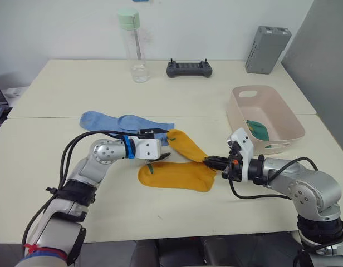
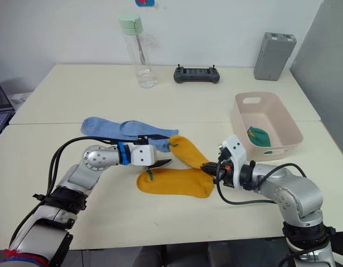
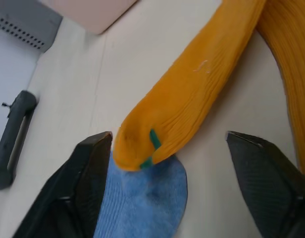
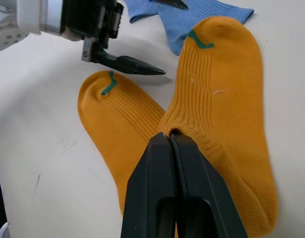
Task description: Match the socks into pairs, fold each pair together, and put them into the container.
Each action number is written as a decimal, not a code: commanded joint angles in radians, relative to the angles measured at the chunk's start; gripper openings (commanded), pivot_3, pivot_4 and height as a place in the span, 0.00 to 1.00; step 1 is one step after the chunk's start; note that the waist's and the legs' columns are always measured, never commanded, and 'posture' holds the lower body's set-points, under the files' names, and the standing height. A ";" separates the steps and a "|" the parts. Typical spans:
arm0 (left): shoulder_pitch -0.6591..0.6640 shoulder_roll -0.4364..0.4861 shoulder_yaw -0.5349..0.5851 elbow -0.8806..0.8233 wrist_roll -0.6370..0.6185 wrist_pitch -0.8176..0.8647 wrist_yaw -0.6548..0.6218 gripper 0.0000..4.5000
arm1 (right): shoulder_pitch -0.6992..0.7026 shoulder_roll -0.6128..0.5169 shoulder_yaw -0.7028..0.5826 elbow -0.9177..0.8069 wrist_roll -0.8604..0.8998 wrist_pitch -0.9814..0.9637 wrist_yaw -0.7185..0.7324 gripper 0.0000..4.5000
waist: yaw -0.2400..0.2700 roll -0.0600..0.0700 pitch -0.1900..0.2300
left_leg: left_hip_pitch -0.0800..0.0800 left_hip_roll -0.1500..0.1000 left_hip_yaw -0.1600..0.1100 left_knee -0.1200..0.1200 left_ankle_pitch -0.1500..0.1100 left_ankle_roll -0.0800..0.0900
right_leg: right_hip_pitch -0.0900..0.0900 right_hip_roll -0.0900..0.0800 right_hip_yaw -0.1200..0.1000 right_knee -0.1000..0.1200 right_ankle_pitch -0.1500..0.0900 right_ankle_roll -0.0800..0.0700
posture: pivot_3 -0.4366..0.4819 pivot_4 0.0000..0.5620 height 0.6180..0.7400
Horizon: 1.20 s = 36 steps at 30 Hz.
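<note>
Two yellow socks (image 1: 180, 173) at frame centre on the table (image 1: 77, 94), meeting in a V, one (image 1: 185, 146) angled up over the other. Right gripper (image 1: 211, 161) right of centre, fingers pinched together on the upper yellow sock's edge. Left gripper (image 1: 159, 146) left of centre, fingers spread wide around that sock's toe. Blue socks (image 1: 124, 122) overlapping just above, the toe resting on one. Pink tub (image 1: 266, 117) at right, holding folded green socks (image 1: 258, 129).

Both arms silver metal w/ black cables. Left gripper (image 1: 160, 147): white housing, blue band behind it, black fingers. Right gripper (image 1: 211, 161): white housing, orange bits, black fingers.
</note>
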 commanded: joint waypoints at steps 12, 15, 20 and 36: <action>-0.041 -0.006 0.029 0.043 -0.063 -0.016 -0.012 0.01 | -0.024 -0.053 0.009 0.025 0.003 -0.094 -0.018 0.00 | 0.000 0.000 0.000 | -0.002 0.000 -0.001 0.003 0.000 0.000 | 0.000 0.000 -0.001 0.000 0.000 0.002 | 0.48 0.27 1.00; -0.010 0.013 0.057 -0.019 -0.098 0.044 -0.019 0.01 | -0.061 -0.071 0.029 0.091 -0.035 -0.167 -0.001 0.00 | -0.002 0.000 0.000 | -0.002 0.000 -0.001 0.003 0.000 0.000 | 0.000 0.000 -0.001 0.001 0.000 0.002 | 0.48 0.27 1.00; 0.054 0.047 0.124 -0.170 -0.152 0.162 -0.014 0.01 | -0.148 -0.090 0.064 0.224 -0.120 -0.356 0.052 0.00 | -0.002 0.000 0.000 | -0.002 0.000 -0.002 0.004 0.000 0.000 | 0.000 0.000 -0.001 0.001 0.001 0.002 | 0.48 0.27 1.00; 0.230 0.069 0.198 -0.393 -0.254 0.335 -0.057 0.28 | -0.219 -0.072 0.055 0.341 -0.138 -0.497 0.123 0.00 | 0.001 0.000 0.000 | -0.002 0.000 -0.003 0.003 0.000 0.000 | 0.000 0.000 -0.003 0.001 0.003 -0.002 | 0.48 0.27 1.00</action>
